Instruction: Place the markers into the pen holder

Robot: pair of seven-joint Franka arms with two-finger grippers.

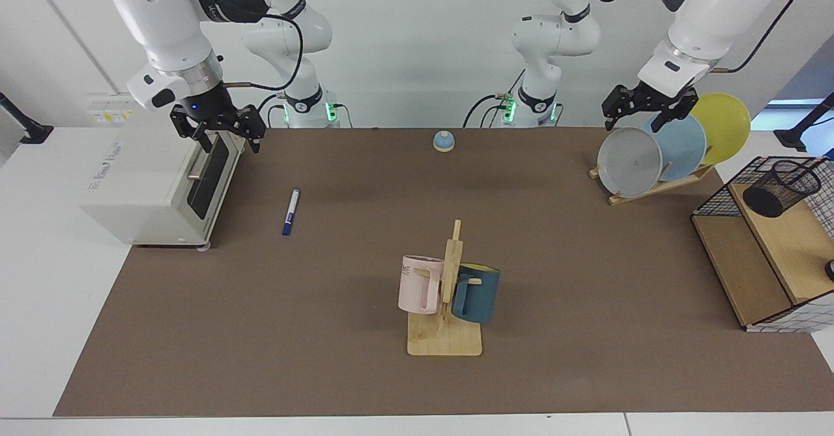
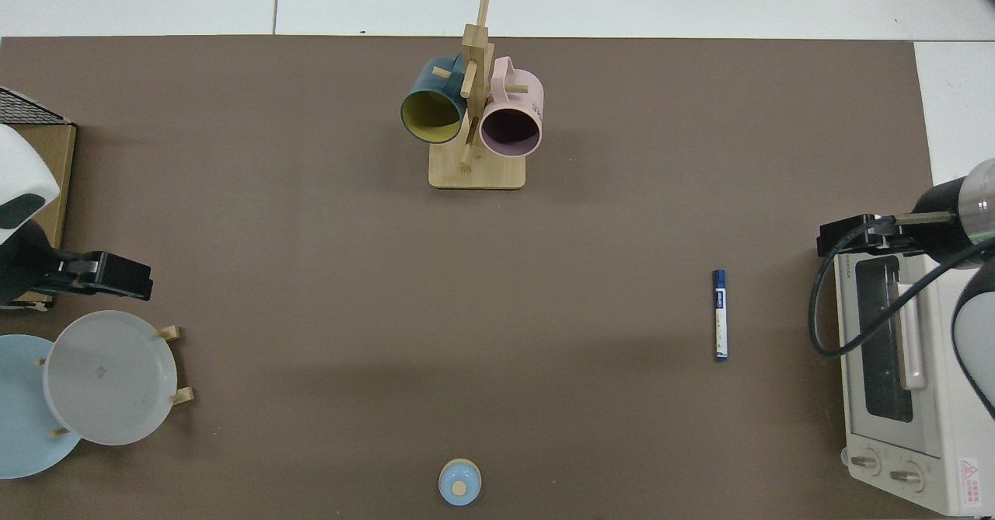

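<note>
Going across the facing view from its left edge, one white toaster oven [image 1: 156,185] is sitting at the end of the desk [image 1: 326,358], and the right gripper [image 1: 220,137] is hovering over the oven's top front corner, its fingers spread apart and holding nothing. Just beside the oven, one marker [image 1: 291,212] is lying flat on the brown mat, capped end toward the camera, well apart from both grippers. Further along, one small blue bell [image 1: 444,141] is resting near the back edge, and one wooden mug tree [image 1: 449,305] is carrying two mugs, one pink mug [image 1: 420,284] and one teal mug [image 1: 476,292]. Next, a wooden plate rack [image 1: 651,185] is holding three plates: grey, light blue and yellow. The left gripper [image 1: 645,107] is hanging just above those plates, fingers parted and empty. At the far end, one pen holder [image 1: 782,187] is standing upright on the top board of one wire-and-wood shelf [image 1: 749,273], with no pen showing in it.

Judging from this, the task is only beginning: the marker is untouched and nothing is being carried. What is left is the whole job, namely grasping the marker, carrying it across the desk and dropping it into the pen holder.
</note>
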